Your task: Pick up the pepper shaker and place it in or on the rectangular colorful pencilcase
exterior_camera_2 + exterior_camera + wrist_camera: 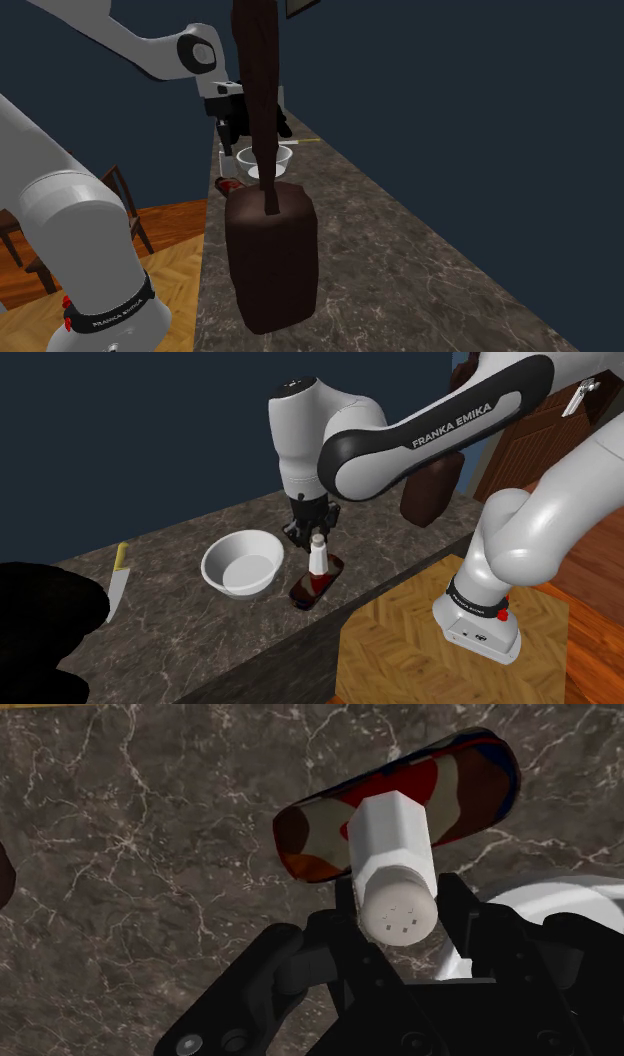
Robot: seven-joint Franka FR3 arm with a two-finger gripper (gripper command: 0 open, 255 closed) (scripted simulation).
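The jaws were clamped on the shaker [395, 874], pressing its cap from both sides, and the shaker stood upright with its foot on the case [470, 779]: placed by the look of it, though not let go. Here was the danger: a tall, narrow shaker on a rounded, patterned top. If the jaws opened unevenly or dragged the cap on the way up, it could tip and roll. The case lay close to the front edge of the bench [180, 622], so a fall that way might go to the floor. Just beside the case, the white bowl [240, 564] sat empty, close enough to be bumped. Further along, the brown bag [270, 260] stood closed, its contents hidden. A knife [117, 584] lay well apart.
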